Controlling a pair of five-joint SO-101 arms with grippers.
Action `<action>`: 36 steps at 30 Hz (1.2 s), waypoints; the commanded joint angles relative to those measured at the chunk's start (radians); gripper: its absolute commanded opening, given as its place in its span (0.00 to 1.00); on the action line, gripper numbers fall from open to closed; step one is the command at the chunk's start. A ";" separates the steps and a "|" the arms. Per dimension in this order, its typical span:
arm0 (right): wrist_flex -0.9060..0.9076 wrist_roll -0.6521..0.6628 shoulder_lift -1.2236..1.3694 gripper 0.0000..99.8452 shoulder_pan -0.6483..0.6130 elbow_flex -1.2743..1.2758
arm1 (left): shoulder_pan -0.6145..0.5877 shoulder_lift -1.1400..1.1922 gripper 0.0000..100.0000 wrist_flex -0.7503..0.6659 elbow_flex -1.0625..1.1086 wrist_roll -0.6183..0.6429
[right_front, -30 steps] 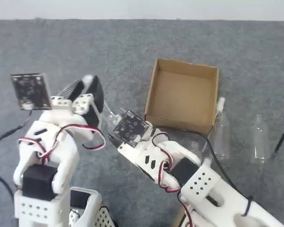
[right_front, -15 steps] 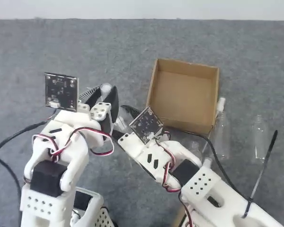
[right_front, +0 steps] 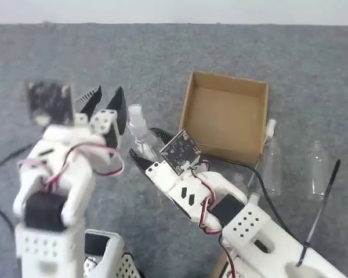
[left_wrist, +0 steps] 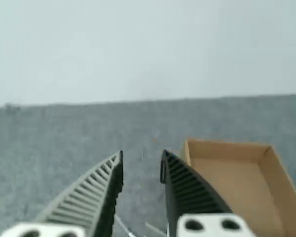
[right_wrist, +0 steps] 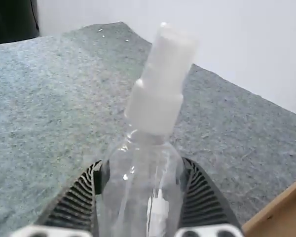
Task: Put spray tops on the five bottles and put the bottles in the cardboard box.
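Right gripper (right_front: 145,147) clamps a spray bottle (right_front: 139,132) left of the cardboard box (right_front: 223,113); left gripper (right_front: 108,91) holds nothing
High view: the spray bottle, its white top on, stands tilted at centre-left of the frame, gripped high on its clear body by the right gripper's black fingers; the left gripper, at upper left just beside the top, has its fingers parted a little. The open box sits at centre-right on the grey felt mat (right_front: 162,52); a second topped bottle (right_front: 271,159) is just beside its right wall, and a topless bottle (right_front: 318,168) is farther right. Left wrist view: ribbed fingers (left_wrist: 106,187) narrowly apart with bare mat between them, the box (left_wrist: 237,173) just beyond one finger. Right wrist view: the clear bottle (right_wrist: 140,163) sits clamped between both fingers (right_wrist: 76,197), its white spray top (right_wrist: 160,79) leaning away over the mat
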 commanded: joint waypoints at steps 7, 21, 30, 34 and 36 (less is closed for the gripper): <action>-0.013 -0.012 -0.041 0.01 0.013 -0.011 | -0.009 0.055 0.10 0.008 0.004 -0.049; 0.015 -0.012 -0.045 0.01 0.015 -0.015 | -0.017 -0.094 0.10 -0.058 0.174 -0.097; 0.097 -0.018 -0.035 0.01 0.209 -0.127 | -0.018 -0.173 0.11 0.049 0.182 -0.095; 0.177 -0.018 -0.033 0.01 0.251 -0.245 | -0.008 -0.269 0.11 -0.012 0.344 -0.092; 0.208 -0.018 -0.027 0.01 0.254 -0.293 | -0.008 -0.334 0.11 -0.051 0.432 -0.092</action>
